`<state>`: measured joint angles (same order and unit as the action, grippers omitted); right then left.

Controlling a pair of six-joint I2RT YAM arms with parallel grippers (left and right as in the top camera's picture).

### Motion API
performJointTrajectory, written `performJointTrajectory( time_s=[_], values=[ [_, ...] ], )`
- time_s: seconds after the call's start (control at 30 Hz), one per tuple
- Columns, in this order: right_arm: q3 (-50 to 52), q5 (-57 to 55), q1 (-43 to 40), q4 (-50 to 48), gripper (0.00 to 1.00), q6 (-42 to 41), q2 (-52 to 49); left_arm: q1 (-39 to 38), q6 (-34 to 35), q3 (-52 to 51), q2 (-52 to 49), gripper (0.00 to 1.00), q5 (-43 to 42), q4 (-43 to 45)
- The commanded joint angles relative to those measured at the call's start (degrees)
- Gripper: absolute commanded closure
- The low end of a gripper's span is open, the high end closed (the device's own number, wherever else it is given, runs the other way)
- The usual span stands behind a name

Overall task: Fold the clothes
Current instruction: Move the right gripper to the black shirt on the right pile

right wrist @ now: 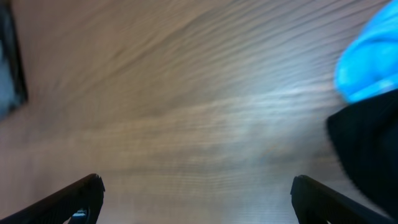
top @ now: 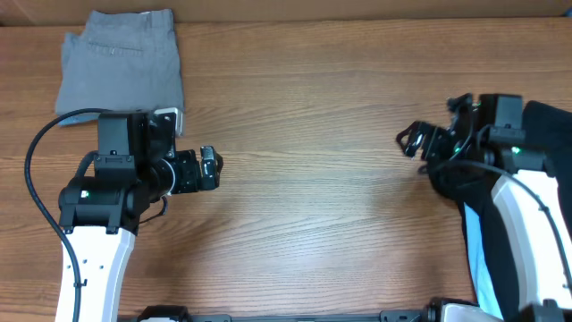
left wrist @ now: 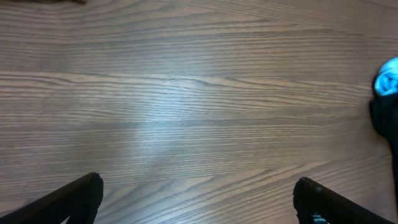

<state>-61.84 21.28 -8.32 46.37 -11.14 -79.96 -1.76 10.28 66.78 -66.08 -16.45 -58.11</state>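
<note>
The wood-grain worktop (top: pixel 313 134) takes up nearly everything. At its right edge a black shirt (top: pixel 552 125) lies heaped under the right arm, and a strip of a light blue tee (top: pixel 476 259) shows beside it on the near side. In the far left corner a grey garment (top: pixel 121 58) lies folded square, with pocket stitching on top. The left gripper (top: pixel 213 167) hovers near that fold, jaws wide and holding nothing. The right gripper (top: pixel 413 140) is spread open and empty over bare wood, just beside the black shirt.
</note>
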Motion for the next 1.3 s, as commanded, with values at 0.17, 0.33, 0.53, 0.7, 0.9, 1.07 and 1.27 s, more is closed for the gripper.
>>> performJointTrajectory(
  time_s=[0.17,0.33,0.53,0.7,0.9,1.07,1.27],
  values=[
    [-2.5,-5.6,-5.5,-6.0,0.00,-5.9,-3.0,0.2,-1.3,1.4,0.1,0.00,-2.9,2.7],
    [-2.5,-11.3,-6.2,-11.8,0.00,-7.3,-7.4,0.2,-2.7,1.4,0.1,0.00,-4.6,4.2],
    [-2.5,-17.7,-6.2,-12.0,0.05,-11.0,-15.4,0.2,-3.0,1.4,0.1,0.00,-4.6,4.7],
    [-2.5,-21.4,-6.2,-12.1,0.16,-14.3,-21.4,0.2,-3.0,1.4,0.1,0.00,-4.6,4.7],
    [-2.5,-25.5,-6.2,-13.2,0.25,-14.5,-23.7,0.2,-3.0,1.4,0.1,0.00,-4.6,4.8],
    [-2.5,-28.2,-6.2,-12.6,0.34,-15.7,-23.7,0.2,-3.0,1.4,0.0,0.00,-4.5,5.1],
    [-2.5,-29.4,-6.2,-10.3,0.44,-15.7,-23.7,0.2,-3.0,1.4,-0.3,0.00,-4.5,5.4]
  ],
)
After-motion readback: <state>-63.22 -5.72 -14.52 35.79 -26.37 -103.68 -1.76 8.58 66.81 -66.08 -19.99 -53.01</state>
